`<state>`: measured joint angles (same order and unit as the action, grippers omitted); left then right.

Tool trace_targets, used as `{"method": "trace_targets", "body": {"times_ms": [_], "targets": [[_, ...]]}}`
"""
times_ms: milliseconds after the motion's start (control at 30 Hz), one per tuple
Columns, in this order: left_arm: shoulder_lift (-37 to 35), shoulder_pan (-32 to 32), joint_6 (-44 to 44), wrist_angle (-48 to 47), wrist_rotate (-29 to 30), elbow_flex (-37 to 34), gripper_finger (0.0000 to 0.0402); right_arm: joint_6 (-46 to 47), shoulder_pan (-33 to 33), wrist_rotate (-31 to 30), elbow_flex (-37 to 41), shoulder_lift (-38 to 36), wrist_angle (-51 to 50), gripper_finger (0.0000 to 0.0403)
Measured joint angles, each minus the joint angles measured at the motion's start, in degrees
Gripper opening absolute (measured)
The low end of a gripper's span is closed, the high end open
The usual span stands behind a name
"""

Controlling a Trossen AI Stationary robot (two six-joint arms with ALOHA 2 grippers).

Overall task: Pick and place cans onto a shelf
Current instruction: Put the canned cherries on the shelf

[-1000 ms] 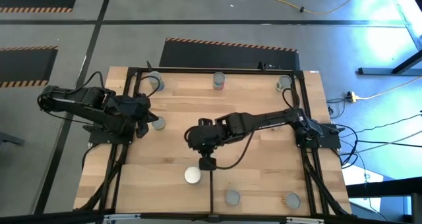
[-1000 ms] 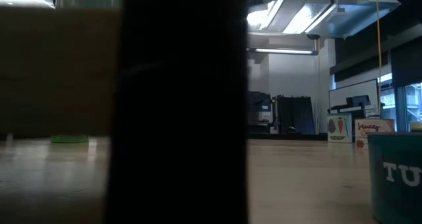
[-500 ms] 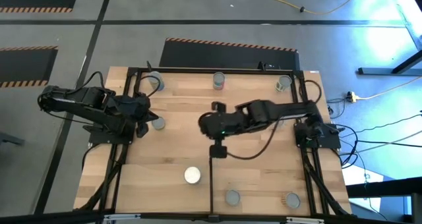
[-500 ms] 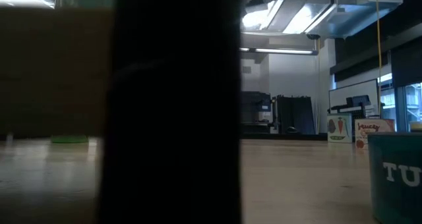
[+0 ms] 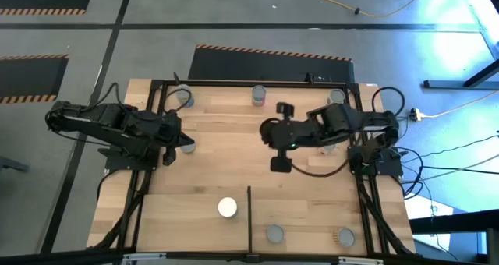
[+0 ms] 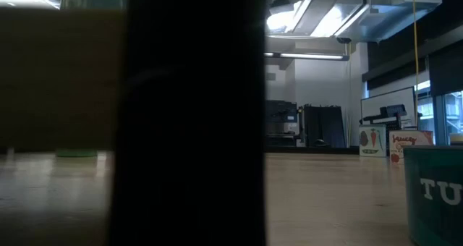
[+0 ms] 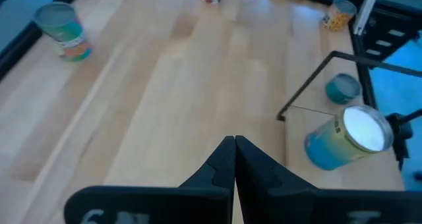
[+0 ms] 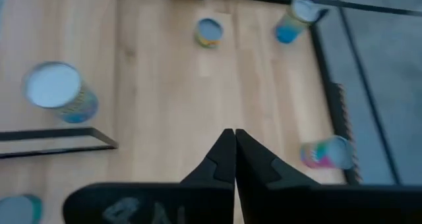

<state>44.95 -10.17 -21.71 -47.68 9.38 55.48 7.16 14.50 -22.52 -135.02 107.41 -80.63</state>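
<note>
The cans stand scattered on the wooden shelf (image 5: 210, 179): a white-topped can (image 5: 227, 208) just beside the thin divider bar (image 5: 249, 218), two grey-topped ones (image 5: 274, 234) near the front edge, one (image 5: 259, 96) at the back edge, one (image 5: 184, 97) in the back left corner, and another (image 5: 186, 146) half hidden under my left arm. My right gripper (image 8: 231, 151) hangs over the middle of the board, well apart from every can, fingers pressed together on nothing; my left gripper (image 7: 233, 159) waits at the left edge, likewise pressed together and empty. From table height a broad black shape (image 6: 192, 116) blocks most of the sight, and a teal can (image 6: 434, 192) shows, cut off at the right edge, with other cans further back.
</note>
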Motion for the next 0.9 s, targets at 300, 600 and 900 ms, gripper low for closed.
{"method": "trace_targets", "body": {"times_ms": [300, 600, 900], "targets": [[11.53, -3.60, 9.68, -5.14, -2.21, 6.73, 0.0000, 5.21, 0.00, -7.10, 0.00, -4.65, -7.62, 0.0003], [24.84, -5.77, 6.81, -15.32, -9.09, 12.98, 0.0000, 8.03, 0.00, -10.70, 0.07, -6.34, -9.35, 0.0004], [32.77, -14.01, 5.34, -12.04, -15.27, 12.96, 0.0000, 9.22, -0.01, -12.84, 0.07, -8.50, -9.36, 0.0004]]}}
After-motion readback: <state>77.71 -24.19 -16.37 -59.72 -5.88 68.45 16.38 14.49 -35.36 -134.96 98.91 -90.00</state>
